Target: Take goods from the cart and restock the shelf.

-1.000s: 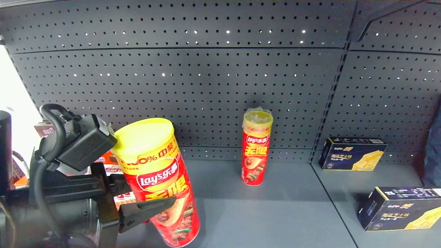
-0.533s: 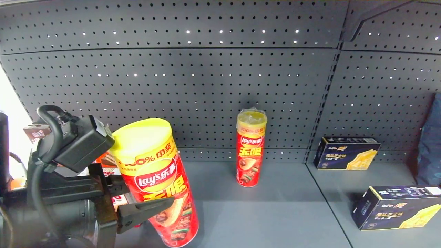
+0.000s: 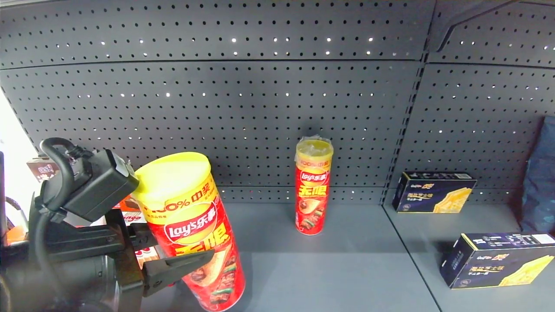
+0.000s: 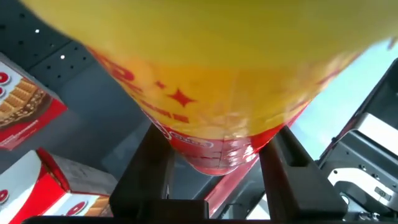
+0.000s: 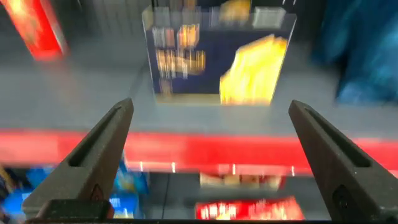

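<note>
The left hand [image 3: 195, 249] is closed around a tall red crisp can [image 3: 190, 216] with a yellow lid, one finger [image 3: 182, 264] lying across the lower part of the tube. In the left wrist view the two fingers [image 4: 149, 168] bracket the can [image 4: 211, 93] on either side. The can tilts, its lid leaning toward the robot's left, low over the front of the grey shelf [image 3: 347, 268]; whether its base touches the shelf cannot be told. Its lid is on, so the contents are hidden. A second can [image 3: 313, 186] of the same kind stands upright near the perforated back panel [image 3: 260, 108], well apart from the held one, with a clear cover over its top. In the next bay to the right lie two closed dark blue boxes, one at the back [image 3: 431, 193] and one nearer the front [image 3: 494, 260], with a blue bag [image 3: 540, 186] at the far edge. Red-and-white boxes [image 4: 25, 106] sit beyond the left arm. The right hand [image 5: 214, 168] is spread wide and holds nothing, facing a blue box [image 5: 217, 59] above the shelf's red edge strip [image 5: 217, 152].
</note>
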You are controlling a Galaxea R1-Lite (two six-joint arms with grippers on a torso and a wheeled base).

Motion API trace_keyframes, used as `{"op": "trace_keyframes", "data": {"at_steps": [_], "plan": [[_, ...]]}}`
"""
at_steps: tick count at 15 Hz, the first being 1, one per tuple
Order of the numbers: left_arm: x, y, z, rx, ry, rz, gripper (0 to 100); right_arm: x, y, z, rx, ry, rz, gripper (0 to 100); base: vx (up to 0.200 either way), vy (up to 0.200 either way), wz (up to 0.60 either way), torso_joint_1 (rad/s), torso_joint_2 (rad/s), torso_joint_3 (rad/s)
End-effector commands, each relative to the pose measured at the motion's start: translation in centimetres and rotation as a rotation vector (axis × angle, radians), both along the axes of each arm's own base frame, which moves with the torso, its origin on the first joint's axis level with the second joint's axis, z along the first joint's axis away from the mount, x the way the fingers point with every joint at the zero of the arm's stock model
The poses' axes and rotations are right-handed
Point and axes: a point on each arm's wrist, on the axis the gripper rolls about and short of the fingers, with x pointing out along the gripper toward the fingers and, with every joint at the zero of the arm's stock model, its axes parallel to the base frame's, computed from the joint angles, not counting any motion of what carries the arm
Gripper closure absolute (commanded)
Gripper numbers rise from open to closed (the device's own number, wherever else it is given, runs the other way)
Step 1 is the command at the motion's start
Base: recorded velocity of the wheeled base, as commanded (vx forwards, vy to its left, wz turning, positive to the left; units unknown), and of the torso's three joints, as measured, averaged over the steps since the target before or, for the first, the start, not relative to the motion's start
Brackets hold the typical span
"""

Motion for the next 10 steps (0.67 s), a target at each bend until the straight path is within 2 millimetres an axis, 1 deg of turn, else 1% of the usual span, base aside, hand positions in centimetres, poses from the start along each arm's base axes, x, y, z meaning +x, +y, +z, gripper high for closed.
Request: {"op": "trace_keyframes", "data": {"at_steps": [1, 2, 3, 4, 6, 7, 9, 10], "plan": [[-0.2, 0.1, -0.1, 0.0, 0.0, -0.002, 100, 2.1, 0.0, 8.5, 0.066, 0.038, 0.033, 0, 0.0, 0.0, 0.0, 0.0, 0.0, 0.0], [-0.1, 0.1, -0.4, 0.004, 0.007, -0.002, 100, 2.0, 0.2, 10.4, -0.02, -0.003, 0.126, 0, 0.0, 0.0, 0.0, 0.0, 0.0, 0.0], [-0.2, 0.1, -0.4, 0.005, 0.008, -0.003, 100, 2.7, 0.2, 11.2, -0.084, 0.012, 0.137, 0, 0.0, 0.0, 0.0, 0.0, 0.0, 0.0], [-0.2, 0.1, -0.5, 0.007, 0.011, -0.002, 100, 3.6, 0.3, 12.0, -0.105, 0.033, 0.149, 0, 0.0, 0.0, 0.0, 0.0, 0.0, 0.0], [-0.2, 0.1, -0.5, 0.006, 0.009, 0.0, 100, 5.1, 0.6, 12.9, -0.107, 0.07, 0.263, 0, 0.0, 0.0, 0.0, 0.0, 0.0, 0.0], [-0.1, 0.1, -0.4, 0.01, 0.005, 0.011, 100, 6.5, 1.1, 13.6, -0.109, 0.106, 0.358, 0, 0.0, 0.0, 0.0, 0.0, 0.0, 0.0], [-0.1, 0.1, -0.3, 0.011, 0.0, 0.019, 100, 8.5, 1.9, 14.0, -0.124, 0.167, 0.434, 0, 0.0, 0.0, 0.0, 0.0, 0.0, 0.0], [-0.1, 0.1, -0.3, 0.012, 0.0, 0.021, 100, 9.2, 2.2, 14.0, -0.146, 0.185, 0.442, 0, 0.0, 0.0, 0.0, 0.0, 0.0, 0.0]]}}
